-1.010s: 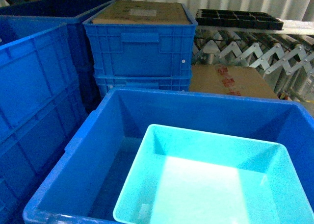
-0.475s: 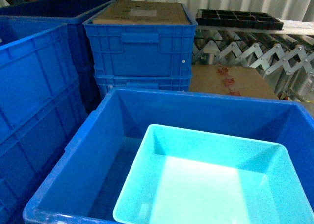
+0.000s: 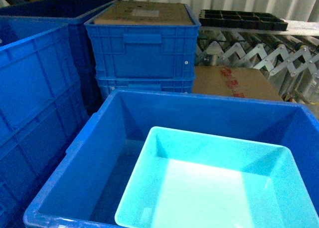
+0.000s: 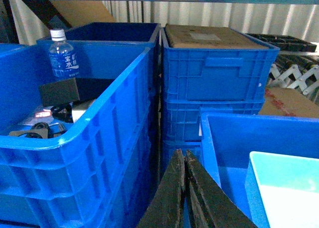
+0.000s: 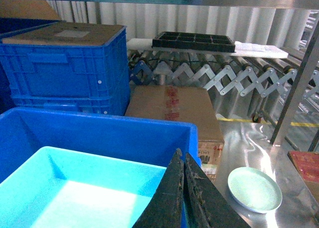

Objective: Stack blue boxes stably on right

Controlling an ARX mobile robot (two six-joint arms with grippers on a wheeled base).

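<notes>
One of the blue boxes, a turquoise tub, sits inside a large royal-blue crate, toward its right side. It also shows at the lower right of the left wrist view and the lower left of the right wrist view. My left gripper is shut and holds nothing; it hangs over the gap left of the crate's wall. My right gripper is shut and empty, above the crate's right rim beside the tub. Neither gripper shows in the head view.
Ribbed blue crates topped with cardboard stand behind, more crates on the left. The left one holds a water bottle. A cardboard box, roller conveyor and black tray are at back right. A pale green plate lies on the metal surface.
</notes>
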